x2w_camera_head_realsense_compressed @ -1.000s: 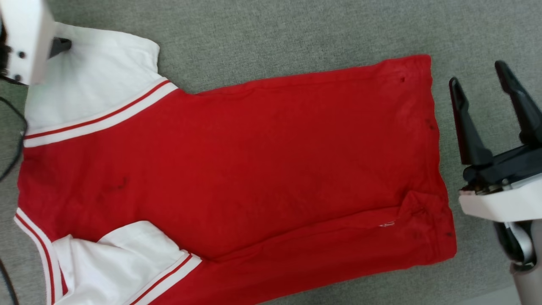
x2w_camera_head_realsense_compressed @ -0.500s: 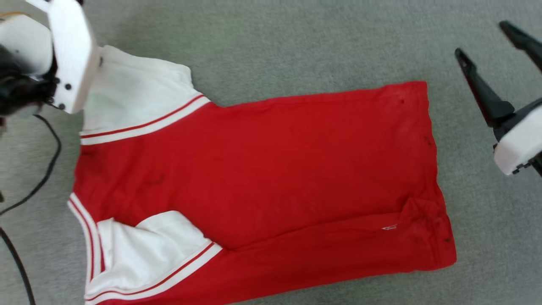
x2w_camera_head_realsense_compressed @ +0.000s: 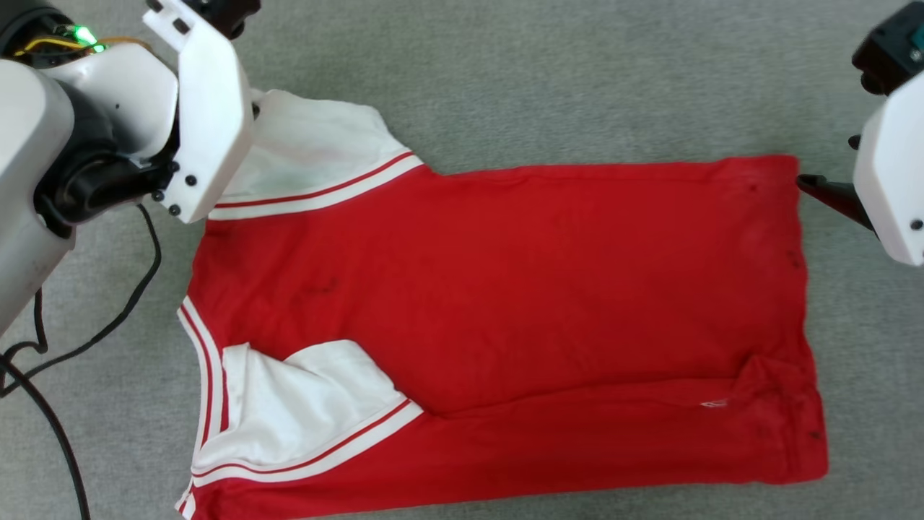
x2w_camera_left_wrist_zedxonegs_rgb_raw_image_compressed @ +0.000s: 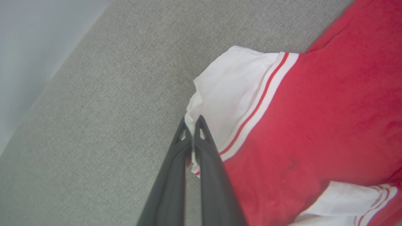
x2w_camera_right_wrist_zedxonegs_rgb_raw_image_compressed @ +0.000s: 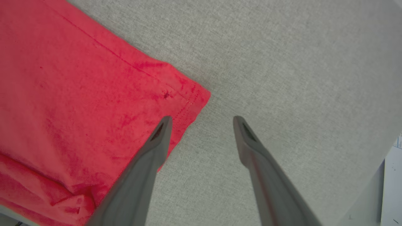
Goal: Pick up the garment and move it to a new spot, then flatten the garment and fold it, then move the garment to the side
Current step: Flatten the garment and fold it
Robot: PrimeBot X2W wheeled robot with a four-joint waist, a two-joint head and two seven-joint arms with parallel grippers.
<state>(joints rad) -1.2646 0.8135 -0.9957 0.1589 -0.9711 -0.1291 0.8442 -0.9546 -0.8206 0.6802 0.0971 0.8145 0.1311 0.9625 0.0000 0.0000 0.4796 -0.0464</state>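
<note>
The garment (x2w_camera_head_realsense_compressed: 505, 289) lies spread flat on the grey cloth surface, plain red side up, with one white sleeve at the top left and the other folded in at the bottom left. In the left wrist view my left gripper (x2w_camera_left_wrist_zedxonegs_rgb_raw_image_compressed: 191, 121) is shut on the outer edge of the upper white sleeve (x2w_camera_left_wrist_zedxonegs_rgb_raw_image_compressed: 229, 91). In the head view its fingers are hidden behind the white wrist housing (x2w_camera_head_realsense_compressed: 206, 108). My right gripper (x2w_camera_right_wrist_zedxonegs_rgb_raw_image_compressed: 203, 121) stands open at the garment's (x2w_camera_right_wrist_zedxonegs_rgb_raw_image_compressed: 78, 94) far hem corner, with its left finger (x2w_camera_right_wrist_zedxonegs_rgb_raw_image_compressed: 157, 141) over the red cloth and the other over bare surface.
A black cable (x2w_camera_head_realsense_compressed: 43, 390) trails over the grey surface (x2w_camera_head_realsense_compressed: 541, 72) at the lower left. The surface ends at a pale edge (x2w_camera_left_wrist_zedxonegs_rgb_raw_image_compressed: 25, 47) beyond the sleeve, and at another pale edge (x2w_camera_right_wrist_zedxonegs_rgb_raw_image_compressed: 392, 175) to the right of the hem corner.
The head camera has shifted. My left gripper has closed on the white sleeve edge. My right gripper, still open, has gone from beside the hem up to its far corner.
</note>
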